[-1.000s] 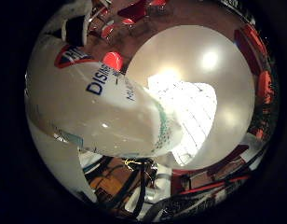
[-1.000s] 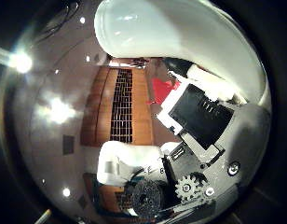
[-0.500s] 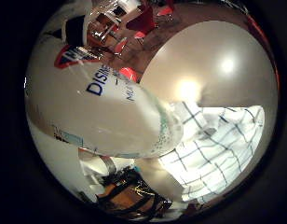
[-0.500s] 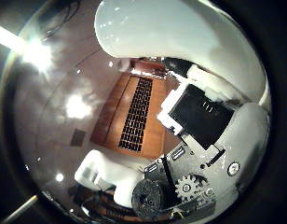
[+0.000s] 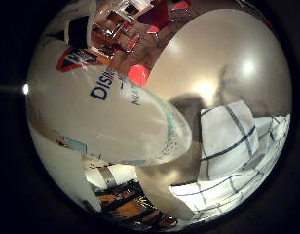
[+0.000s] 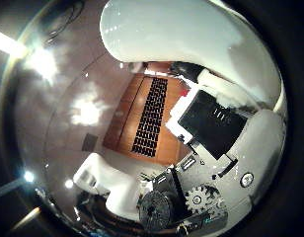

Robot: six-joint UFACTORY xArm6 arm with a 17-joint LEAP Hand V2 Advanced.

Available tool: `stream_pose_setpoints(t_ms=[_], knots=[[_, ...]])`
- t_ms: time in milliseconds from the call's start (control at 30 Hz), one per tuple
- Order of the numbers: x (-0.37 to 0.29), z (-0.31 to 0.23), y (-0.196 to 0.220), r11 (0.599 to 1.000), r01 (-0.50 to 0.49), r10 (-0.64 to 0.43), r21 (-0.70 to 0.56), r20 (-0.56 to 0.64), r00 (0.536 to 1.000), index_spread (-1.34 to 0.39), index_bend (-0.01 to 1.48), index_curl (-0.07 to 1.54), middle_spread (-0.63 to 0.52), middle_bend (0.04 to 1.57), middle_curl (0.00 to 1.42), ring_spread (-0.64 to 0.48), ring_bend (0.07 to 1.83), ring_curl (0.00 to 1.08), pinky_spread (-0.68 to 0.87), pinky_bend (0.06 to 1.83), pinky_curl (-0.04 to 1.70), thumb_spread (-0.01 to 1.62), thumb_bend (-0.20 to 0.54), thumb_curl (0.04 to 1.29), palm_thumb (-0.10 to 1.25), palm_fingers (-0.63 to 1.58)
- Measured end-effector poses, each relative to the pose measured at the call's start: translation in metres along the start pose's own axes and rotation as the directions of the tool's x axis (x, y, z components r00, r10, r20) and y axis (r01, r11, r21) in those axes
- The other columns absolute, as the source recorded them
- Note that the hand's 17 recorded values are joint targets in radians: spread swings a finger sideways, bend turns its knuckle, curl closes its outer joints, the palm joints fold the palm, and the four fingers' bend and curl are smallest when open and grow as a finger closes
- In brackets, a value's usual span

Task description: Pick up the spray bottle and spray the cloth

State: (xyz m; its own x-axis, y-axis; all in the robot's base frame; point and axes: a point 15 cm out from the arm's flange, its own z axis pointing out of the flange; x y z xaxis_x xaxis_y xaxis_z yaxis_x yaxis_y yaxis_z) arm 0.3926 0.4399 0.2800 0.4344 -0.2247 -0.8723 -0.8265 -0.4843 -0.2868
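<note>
The white spray bottle (image 5: 106,112) with blue print fills much of the little finger side view, close against my palm. Its white body (image 6: 181,34) also shows in the thumb side view, and my right hand (image 6: 216,148) has its white and black fingers curled round it. A red part (image 5: 139,74) shows right beside the bottle. The cloth (image 5: 228,141), white with dark checked lines, lies folded and rumpled on the round pale table (image 5: 213,53), below the bottle's end and apart from it.
Red chairs (image 5: 159,9) and metal-framed furniture stand beyond the table. The thumb side view looks up at a ceiling with bright lights (image 6: 88,108) and a wooden panel with a dark grid (image 6: 152,118).
The whole view has swung, so the hand has turned. The cloth now shows more fully, with a folded flap on the table. The bottle stays held in the same place against the palm.
</note>
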Motion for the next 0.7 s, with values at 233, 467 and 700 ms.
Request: stream_pose_setpoints(t_ms=[233, 467, 700], knots=[[0.004, 0.001, 0.003, 1.0, 0.005, -0.005, -0.012, -0.005, 1.0, -0.19, 1.12, 0.75, -0.08, 1.38, 0.65, -0.21, 1.3, 0.77, -0.22, 1.04, 1.25, 0.98, -0.021, 0.75, 0.91, 1.13], [-0.007, 0.007, 0.019, 0.997, 0.005, -0.002, -0.072, 0.041, 0.999, -0.24, 0.65, 0.7, -0.09, 1.15, 0.6, -0.21, 1.25, 0.68, -0.34, 0.99, 1.05, 0.76, -0.031, 0.76, 0.86, 0.77], [-0.007, 0.005, 0.034, 0.99, 0.021, -0.017, -0.137, 0.029, 0.999, -0.36, 0.3, 0.58, -0.09, 0.84, 0.54, -0.25, 1.26, 0.61, -0.36, 0.85, 0.94, 0.91, -0.021, 0.69, 0.87, 0.38]])
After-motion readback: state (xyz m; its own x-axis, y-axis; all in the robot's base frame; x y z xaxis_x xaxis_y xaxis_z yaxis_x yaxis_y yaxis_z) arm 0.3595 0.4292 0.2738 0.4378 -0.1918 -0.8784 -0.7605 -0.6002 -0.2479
